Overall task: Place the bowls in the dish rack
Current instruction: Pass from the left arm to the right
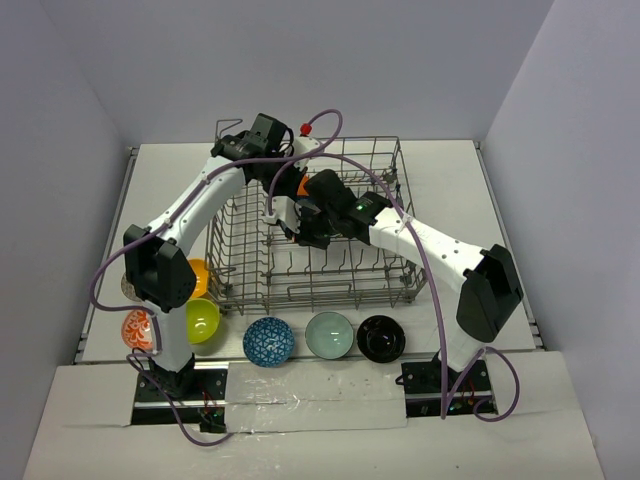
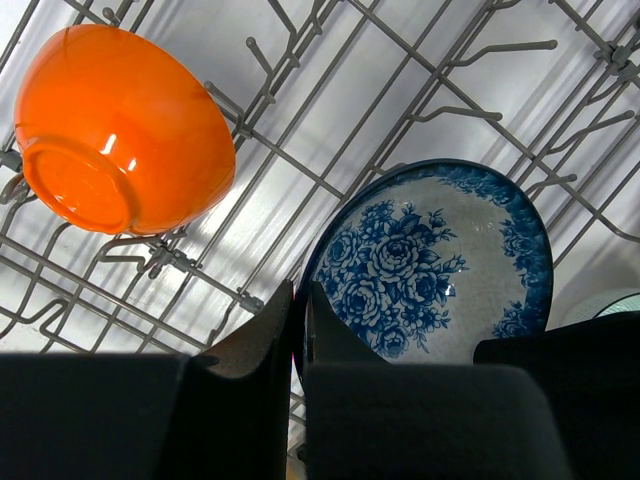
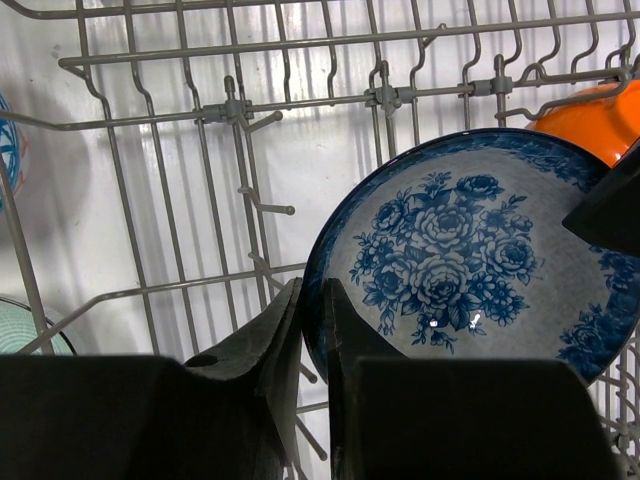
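A blue floral bowl (image 2: 440, 260) is held in the air over the dish rack (image 1: 330, 285). My left gripper (image 2: 300, 300) is shut on its rim, one finger on each side. From the other side, my right gripper (image 3: 312, 300) pinches the rim of the same floral bowl (image 3: 450, 260), its jaws close around the edge. An orange bowl (image 2: 120, 130) rests tilted on the rack's tines beside it, its edge also showing as the orange bowl (image 3: 590, 115). From above, both arms meet over the rack's back left and hide the floral bowl.
On the table in front of the rack sit a blue-patterned bowl (image 1: 268, 341), a pale teal bowl (image 1: 329, 335) and a black bowl (image 1: 381, 338). Left of the rack are a yellow bowl (image 1: 199, 277), a lime green bowl (image 1: 202, 320) and a red-and-white bowl (image 1: 137, 330).
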You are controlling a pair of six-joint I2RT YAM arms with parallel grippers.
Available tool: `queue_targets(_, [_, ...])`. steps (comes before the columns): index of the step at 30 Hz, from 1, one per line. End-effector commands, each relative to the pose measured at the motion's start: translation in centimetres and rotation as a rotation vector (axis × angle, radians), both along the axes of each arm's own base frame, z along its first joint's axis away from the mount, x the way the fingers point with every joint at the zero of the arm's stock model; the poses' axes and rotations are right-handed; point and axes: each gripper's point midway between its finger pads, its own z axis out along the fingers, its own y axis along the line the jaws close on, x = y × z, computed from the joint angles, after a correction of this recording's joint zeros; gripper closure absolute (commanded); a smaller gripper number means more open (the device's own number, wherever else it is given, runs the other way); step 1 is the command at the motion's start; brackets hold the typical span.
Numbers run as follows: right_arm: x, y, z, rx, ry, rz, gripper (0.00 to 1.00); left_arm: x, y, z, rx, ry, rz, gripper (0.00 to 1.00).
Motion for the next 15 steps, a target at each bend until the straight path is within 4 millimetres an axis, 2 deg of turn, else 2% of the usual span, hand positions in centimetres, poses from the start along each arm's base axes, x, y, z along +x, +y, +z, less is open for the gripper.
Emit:
queue_targets(1, [2.3, 1.4, 2.5, 0.070, -0.082, -0.047, 1.00, -1.3, -2.9, 3.5, -0.104, -0.034, -0.061, 1.00])
queue_targets(8, [2.2, 1.5, 2.8, 0.078, -0.082, -0.053, 1.00, -0.4, -3.1, 3.2, -0.111, -0.045, -0.020, 0.99])
queue_targets(15, [2.2, 1.3, 3.1, 0.076, -0.083, -0.057, 1.00, 0.1, -3.7, 2.9, -0.114, -0.039, -0.006, 0.94])
